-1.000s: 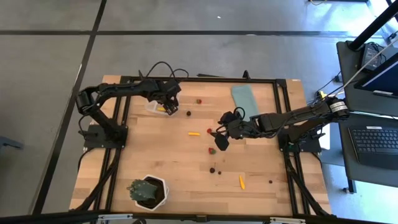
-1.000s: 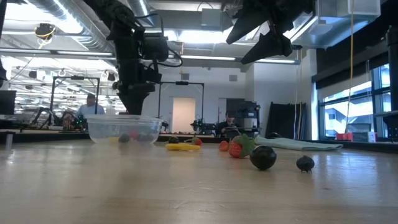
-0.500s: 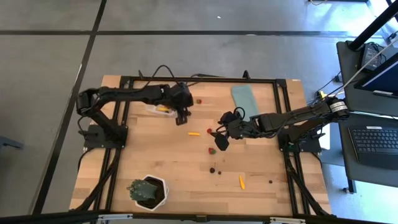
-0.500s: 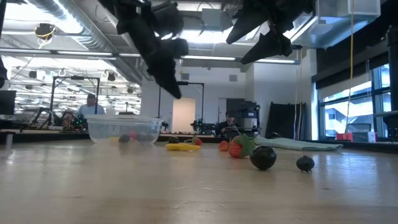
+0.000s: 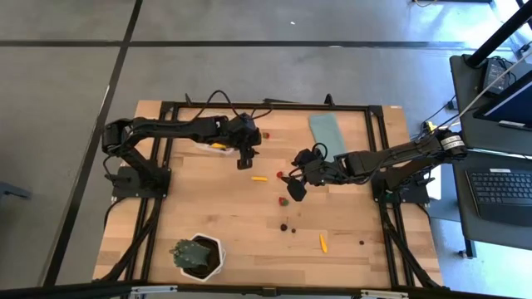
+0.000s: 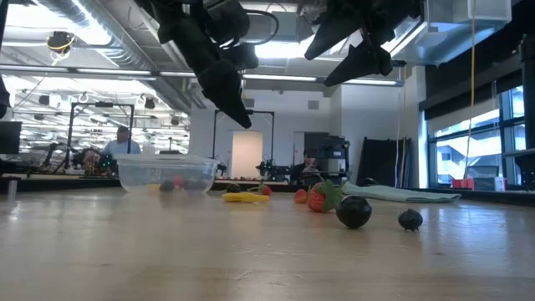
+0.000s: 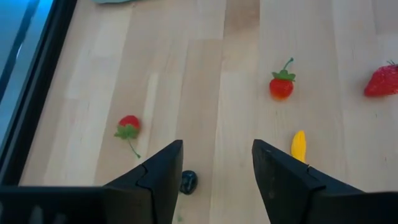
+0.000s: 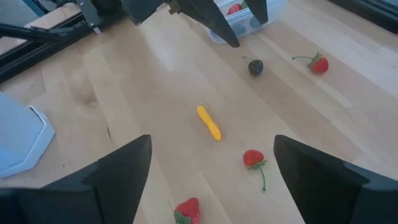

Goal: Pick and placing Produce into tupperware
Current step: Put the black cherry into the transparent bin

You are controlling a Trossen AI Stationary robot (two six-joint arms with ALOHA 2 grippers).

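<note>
The small clear plastic tub [image 6: 165,173] sits near the far left part of the wooden bench [image 5: 224,208], with a few red, dark and yellow toy pieces inside. The rest of the tiny toy produce lies loose on the bench: a small dark berry [image 7: 188,181] and a red stemmed piece [image 7: 127,126] just beside the tub, a yellow-orange piece [image 5: 260,178] toward the middle, red strawberry pieces [image 8: 186,210] near it, and more dark and orange bits [image 5: 322,242] toward the near edge. The left gripper [image 5: 244,158] hangs above the bench just beside the tub, over the dark berry, fingers apart and holding nothing. The right gripper [image 5: 292,188] hovers over the red pieces at mid-bench, fingers spread wide, empty. A flat teal rectangular cloth [image 5: 327,133] lies at the far edge; a green plant in a white pot [image 5: 198,254] stands at the near left.
</note>
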